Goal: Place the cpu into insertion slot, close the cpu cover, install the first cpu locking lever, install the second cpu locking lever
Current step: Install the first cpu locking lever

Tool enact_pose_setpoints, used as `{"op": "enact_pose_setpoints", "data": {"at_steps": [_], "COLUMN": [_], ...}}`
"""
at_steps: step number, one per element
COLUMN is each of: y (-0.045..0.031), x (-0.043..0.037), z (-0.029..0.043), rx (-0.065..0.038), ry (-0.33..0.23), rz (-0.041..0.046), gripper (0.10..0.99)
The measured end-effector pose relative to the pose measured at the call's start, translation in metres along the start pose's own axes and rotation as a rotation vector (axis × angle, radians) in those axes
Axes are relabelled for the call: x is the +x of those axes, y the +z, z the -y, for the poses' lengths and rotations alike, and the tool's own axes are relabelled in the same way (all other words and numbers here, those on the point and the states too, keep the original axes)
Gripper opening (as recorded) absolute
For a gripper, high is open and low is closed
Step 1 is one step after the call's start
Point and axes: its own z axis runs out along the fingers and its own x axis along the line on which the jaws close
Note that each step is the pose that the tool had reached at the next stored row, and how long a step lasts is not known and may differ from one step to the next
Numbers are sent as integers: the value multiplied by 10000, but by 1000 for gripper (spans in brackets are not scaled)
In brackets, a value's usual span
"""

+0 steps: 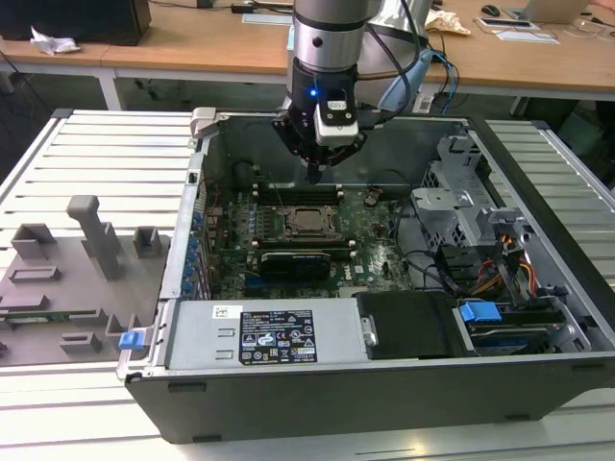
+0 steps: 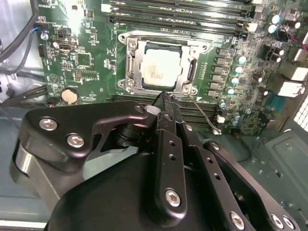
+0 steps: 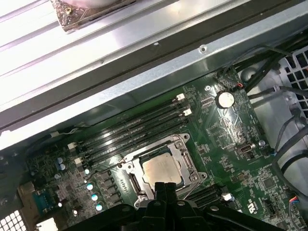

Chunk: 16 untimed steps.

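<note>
Cpu, silvery-beige square chip [image 1: 307,221], lies socketed for locking; your black claw [image 1: 313,176], pressed together, hangs at its exterior-view twelve o'clock.

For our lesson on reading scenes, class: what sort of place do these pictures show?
Probably a robotics lab or test bench: a robot arm hangs over an open computer case on a slatted metal table, with wooden desks behind.

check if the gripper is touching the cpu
Apart. In the exterior view the gripper ends short of the cpu, with memory slots showing between them.
</note>
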Motion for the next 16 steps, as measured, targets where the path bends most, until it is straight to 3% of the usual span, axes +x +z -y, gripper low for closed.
{"op": "enact_pose_setpoints", "data": {"at_steps": [4, 16], "y": [1, 1], "x": [0, 0], "z": [0, 0], "rx": [3, 8], "ry": [-646, -1494], "rz": [-18, -43], "gripper": [106, 106]}}
